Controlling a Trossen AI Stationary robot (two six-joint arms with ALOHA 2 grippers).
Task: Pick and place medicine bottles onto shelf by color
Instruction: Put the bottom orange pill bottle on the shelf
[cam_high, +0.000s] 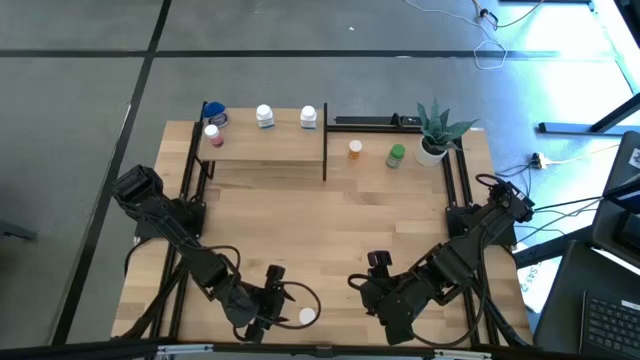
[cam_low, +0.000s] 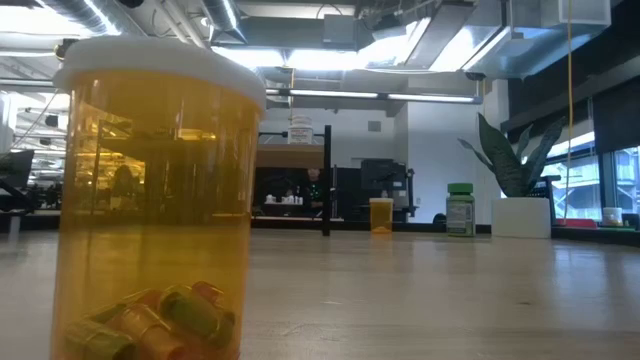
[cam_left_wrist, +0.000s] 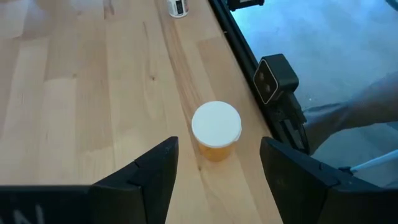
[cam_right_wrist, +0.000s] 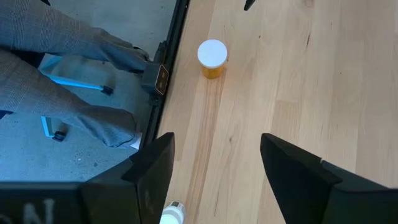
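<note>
The left gripper (cam_high: 272, 305), low in the high view just left of centre, hangs with its fingers spread and nothing between them, aimed at the orange bottle (cam_high: 307, 316) standing upright just beside it at the tabletop's (cam_high: 330, 225) near edge. In the left wrist view that bottle's white cap (cam_left_wrist: 216, 123) sits ahead of the gap between the two dark fingers (cam_left_wrist: 155, 171), so I'd judge the arm is lined up to drop over it and close. The right gripper (cam_high: 372, 272), lower centre-right of the high view, is likewise spread and empty, apparently waiting. On the shelf (cam_high: 262, 143) in the upper left, a blue bottle (cam_high: 214, 114) and a pink bottle (cam_high: 211, 134) stand at the left end, with two white bottles (cam_high: 264, 117) spaced further right, which looks like grouping by colour. A second orange bottle (cam_high: 355, 150) and a green bottle (cam_high: 396, 155) still stand on the tabletop right of the shelf, near the potted plant (cam_high: 436, 130).
</note>
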